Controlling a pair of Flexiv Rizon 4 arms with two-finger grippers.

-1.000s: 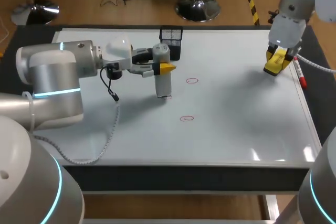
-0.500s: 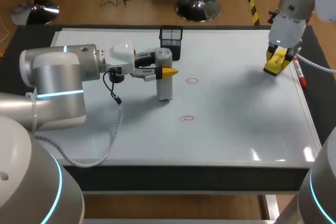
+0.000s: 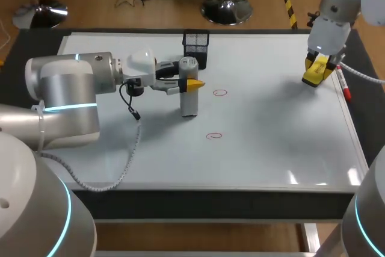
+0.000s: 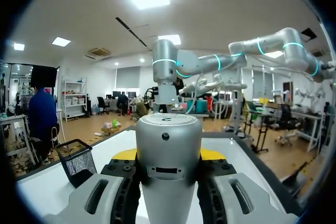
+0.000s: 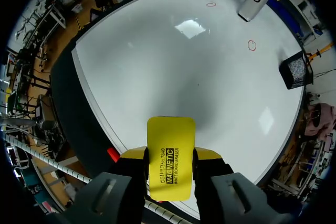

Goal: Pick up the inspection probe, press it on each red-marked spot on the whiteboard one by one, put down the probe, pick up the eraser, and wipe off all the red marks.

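My left gripper point(image 3: 191, 81) is shut on the grey cylindrical inspection probe point(image 3: 189, 97), which stands upright with its lower end on the whiteboard point(image 3: 271, 142). In the left wrist view the probe point(image 4: 168, 145) fills the gap between the fingers of that gripper point(image 4: 169, 157). Two red marks show: one point(image 3: 220, 92) just right of the probe, another point(image 3: 214, 136) nearer the front. My right gripper point(image 3: 317, 71) hovers at the board's far right, shut on the yellow eraser point(image 3: 315, 76). The right wrist view shows the eraser point(image 5: 170, 150) between its yellow tips, above the board's edge.
A black mesh basket point(image 3: 196, 45) stands at the board's back edge, just behind the probe. A red marker point(image 3: 344, 86) lies along the right rim beside the right gripper. A black cable point(image 3: 129, 148) hangs from the left wrist over the board.
The left arm has shifted slightly right and lowered the probe, whose base now covers a small red mark that showed beside it before. The right arm has not moved.
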